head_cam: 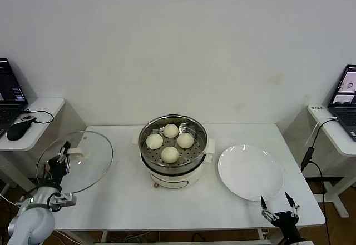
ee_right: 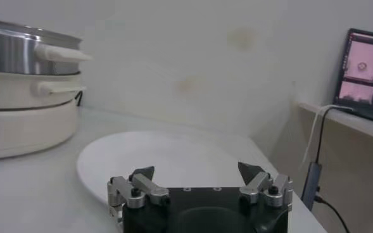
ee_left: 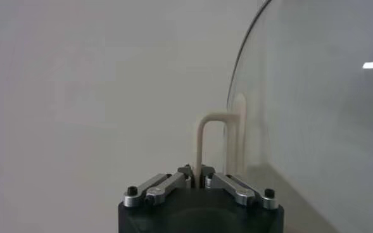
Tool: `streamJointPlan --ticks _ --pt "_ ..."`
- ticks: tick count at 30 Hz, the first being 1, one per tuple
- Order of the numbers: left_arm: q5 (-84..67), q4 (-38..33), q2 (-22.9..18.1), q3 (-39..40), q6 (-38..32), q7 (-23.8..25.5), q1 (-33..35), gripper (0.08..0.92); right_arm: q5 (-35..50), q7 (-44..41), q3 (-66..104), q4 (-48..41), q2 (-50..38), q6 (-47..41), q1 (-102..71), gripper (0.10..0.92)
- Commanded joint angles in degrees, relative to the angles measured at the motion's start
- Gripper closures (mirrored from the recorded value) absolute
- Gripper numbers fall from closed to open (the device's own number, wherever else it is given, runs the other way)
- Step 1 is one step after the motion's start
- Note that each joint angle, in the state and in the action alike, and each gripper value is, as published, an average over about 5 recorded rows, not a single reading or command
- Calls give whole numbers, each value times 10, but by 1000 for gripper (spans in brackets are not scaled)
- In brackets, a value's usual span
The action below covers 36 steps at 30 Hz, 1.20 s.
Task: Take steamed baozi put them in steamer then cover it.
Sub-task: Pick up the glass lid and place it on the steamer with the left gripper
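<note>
Four baozi [head_cam: 169, 143] sit in the steamer [head_cam: 173, 155] at table centre. The cover [head_cam: 75, 161] is tilted up at its 9 o'clock, the left gripper [head_cam: 62, 156] clamped on its handle [ee_left: 206, 142]. The right gripper [head_cam: 280, 207] waits open at 4 o'clock, beside the plate [head_cam: 250, 173].

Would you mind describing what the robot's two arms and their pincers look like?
The left pincer is black with silver metal linkages and dark screws, on a rounded light-grey arm with a silver wrist joint. The right pincer matches: a black body, silver linkages and pointed black fingertips. No markings show.
</note>
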Motion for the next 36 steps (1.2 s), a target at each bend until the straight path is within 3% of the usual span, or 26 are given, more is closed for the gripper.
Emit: streamJointPlan --ticks 1,8,15,24,36 --pt "-44 -162 62 93 113 90 -42 855 -67 4 -11 -3 12 16 8 202" --pt "-49 -142 64 237 181 118 -160 855 -124 19 -20 -4 40 21 20 203" --pt "0 -107 -8 331 230 154 -276 855 -181 44 -31 -11 65 23 33 203" --pt "81 -69 -84 402 287 226 -342 855 -201 54 -39 -28 70 25 45 203" --pt "151 20 -191 443 304 255 -378 855 -215 58 -39 -42 78 30 52 202"
